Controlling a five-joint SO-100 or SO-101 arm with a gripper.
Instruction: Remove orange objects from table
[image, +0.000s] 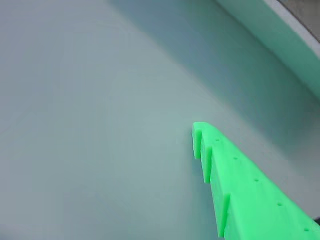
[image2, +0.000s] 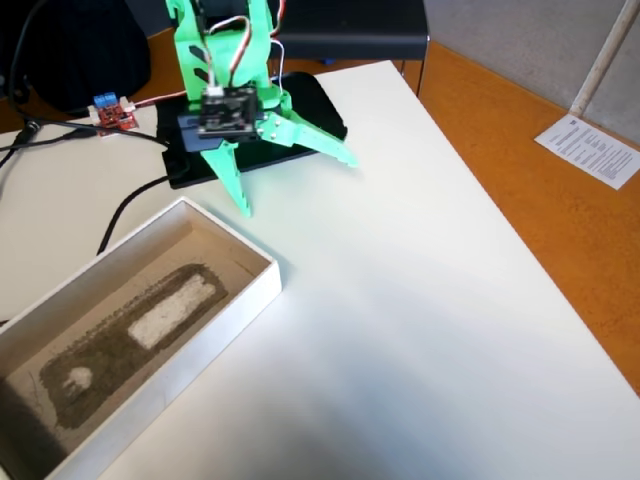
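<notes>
No orange object shows on the white table (image2: 420, 300) in either view. My green gripper (image2: 298, 184) hangs over the table's far part in the fixed view, its jaws spread wide apart and empty. One green toothed finger (image: 225, 170) shows in the wrist view above bare white table (image: 100, 125); the other finger is out of that view.
A white open box (image2: 200, 345) with a dark worn lining stands at the front left in the fixed view. The arm's black base plate (image2: 320, 105) and cables (image2: 120, 215) lie at the back. The table's right edge borders an orange floor (image2: 520, 200).
</notes>
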